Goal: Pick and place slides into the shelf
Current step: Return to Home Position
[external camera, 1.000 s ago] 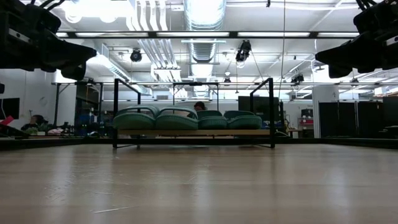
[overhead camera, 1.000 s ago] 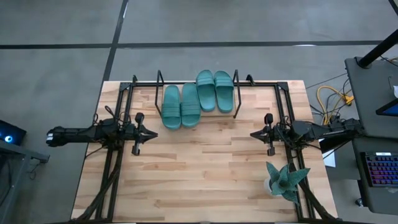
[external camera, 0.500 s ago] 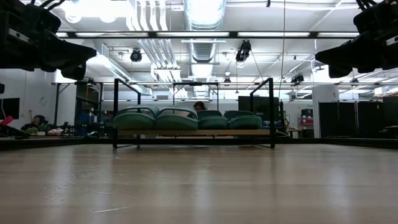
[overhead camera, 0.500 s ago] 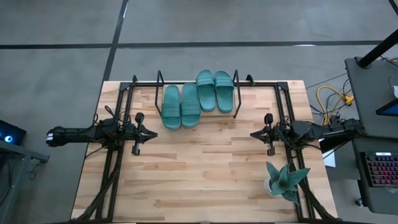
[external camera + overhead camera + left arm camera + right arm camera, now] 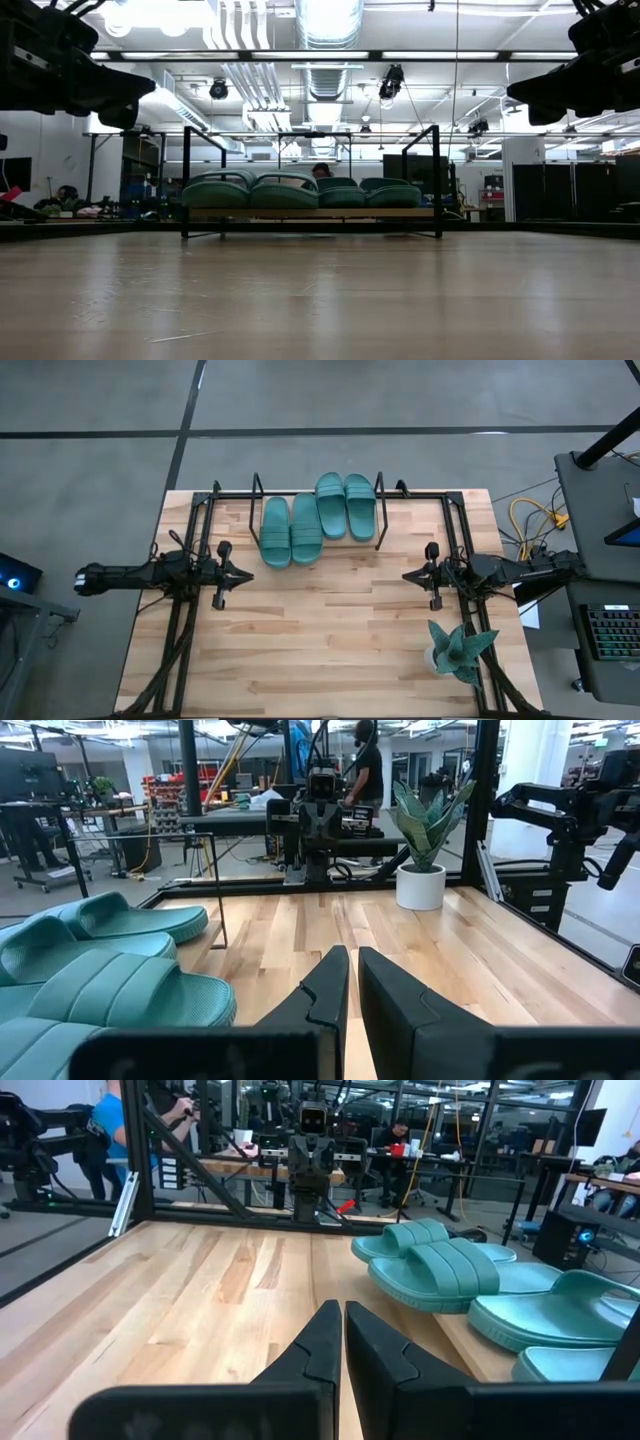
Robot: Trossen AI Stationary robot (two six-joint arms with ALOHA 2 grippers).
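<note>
Four teal slides lie side by side, soles down, on the shelf (image 5: 380,520), a low black rod rack at the table's far middle. The left pair (image 5: 291,531) sits nearer than the right pair (image 5: 345,506). In the low view the slides (image 5: 285,191) rest on the shelf's wooden board (image 5: 310,212). My left gripper (image 5: 248,572) hovers shut at the table's left, pointing level toward the right. My right gripper (image 5: 405,574) hovers shut at the table's right, pointing level toward the left. Each wrist view shows shut fingers, left (image 5: 352,982) and right (image 5: 343,1335), with nothing between them.
A teal spiky plant in a white pot (image 5: 458,650) stands near the table's right near corner, close to my right arm. Black frame rails (image 5: 190,520) run along both table sides. Bare wood (image 5: 320,630) stretches between the grippers. People stand in the room beyond.
</note>
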